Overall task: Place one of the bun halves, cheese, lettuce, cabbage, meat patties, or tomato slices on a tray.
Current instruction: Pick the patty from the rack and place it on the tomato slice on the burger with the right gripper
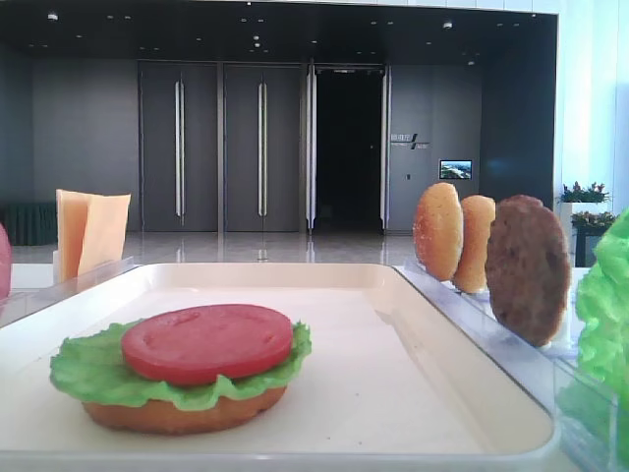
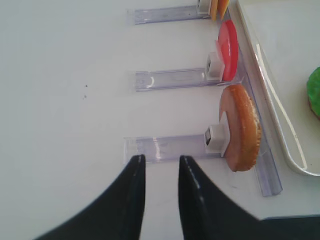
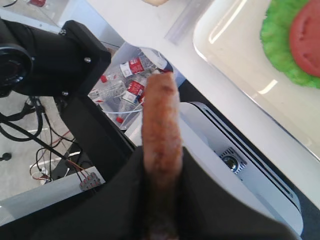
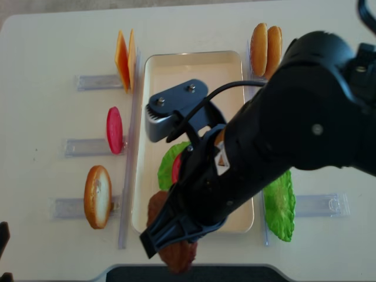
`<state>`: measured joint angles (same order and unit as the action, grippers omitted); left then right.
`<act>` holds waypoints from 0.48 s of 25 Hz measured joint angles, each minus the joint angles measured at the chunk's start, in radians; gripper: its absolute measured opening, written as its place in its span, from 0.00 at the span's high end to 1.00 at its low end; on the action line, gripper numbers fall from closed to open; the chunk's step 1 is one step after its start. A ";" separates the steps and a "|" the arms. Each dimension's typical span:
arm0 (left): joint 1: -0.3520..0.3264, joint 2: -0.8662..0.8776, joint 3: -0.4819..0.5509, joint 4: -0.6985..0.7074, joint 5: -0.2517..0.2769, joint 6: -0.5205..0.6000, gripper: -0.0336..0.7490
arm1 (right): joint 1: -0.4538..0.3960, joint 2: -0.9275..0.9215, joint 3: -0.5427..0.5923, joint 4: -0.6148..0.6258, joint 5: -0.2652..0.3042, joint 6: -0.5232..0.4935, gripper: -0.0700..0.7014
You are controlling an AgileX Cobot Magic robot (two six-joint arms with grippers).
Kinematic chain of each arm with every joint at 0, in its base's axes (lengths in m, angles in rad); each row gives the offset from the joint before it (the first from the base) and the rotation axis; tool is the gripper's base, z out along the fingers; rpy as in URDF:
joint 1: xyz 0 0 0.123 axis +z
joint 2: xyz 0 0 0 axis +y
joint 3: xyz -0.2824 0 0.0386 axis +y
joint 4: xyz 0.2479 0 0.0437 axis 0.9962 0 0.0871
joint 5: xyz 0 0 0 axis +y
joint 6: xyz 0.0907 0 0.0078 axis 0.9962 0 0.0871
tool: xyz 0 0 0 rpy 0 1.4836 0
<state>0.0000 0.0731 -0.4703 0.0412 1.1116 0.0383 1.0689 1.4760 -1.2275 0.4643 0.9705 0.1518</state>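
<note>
Start at nine o'clock in your overhead view: the clear racks [image 4: 88, 146] hold the cheese [image 4: 124, 57], a spare tomato slice [image 4: 114, 130] and a bun half [image 4: 97, 196] on edge, so a pincer can close on each from above. Your left gripper [image 2: 160, 165] hovers by the nearest rack, beside that bun half [image 2: 242, 127], with a narrow gap between its fingers and nothing in it (parked clear of the stack, I'd judge). At the centre, the tray [image 4: 153, 64] carries the stack: bottom bun [image 1: 177, 413], lettuce [image 1: 88, 369], tomato slice [image 1: 206, 341] on top, so meat looks the sensible next layer. At six o'clock, just off the tray's near edge, your right gripper [image 3: 162, 200] is clamped on a meat patty [image 3: 161, 125], held edge-on because it came off a rack upright; you would need to tip it flat over the tomato. At three o'clock wait two domed buns [image 4: 265, 42] and a spare lettuce leaf [image 4: 279, 205].
</note>
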 joint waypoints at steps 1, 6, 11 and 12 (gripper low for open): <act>0.000 0.000 0.000 0.000 0.000 0.000 0.74 | 0.000 0.011 0.000 0.024 -0.012 -0.030 0.74; 0.000 0.000 0.000 0.000 0.000 0.000 0.74 | 0.000 0.057 0.000 0.168 -0.045 -0.176 0.74; 0.000 0.000 0.000 0.000 0.000 0.000 0.74 | -0.021 0.094 0.000 0.322 -0.059 -0.320 0.74; 0.000 0.000 0.000 0.000 0.000 0.000 0.74 | -0.029 0.103 0.000 0.347 -0.060 -0.349 0.74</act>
<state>0.0000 0.0731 -0.4703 0.0412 1.1116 0.0383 1.0398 1.5788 -1.2275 0.8113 0.9101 -0.1976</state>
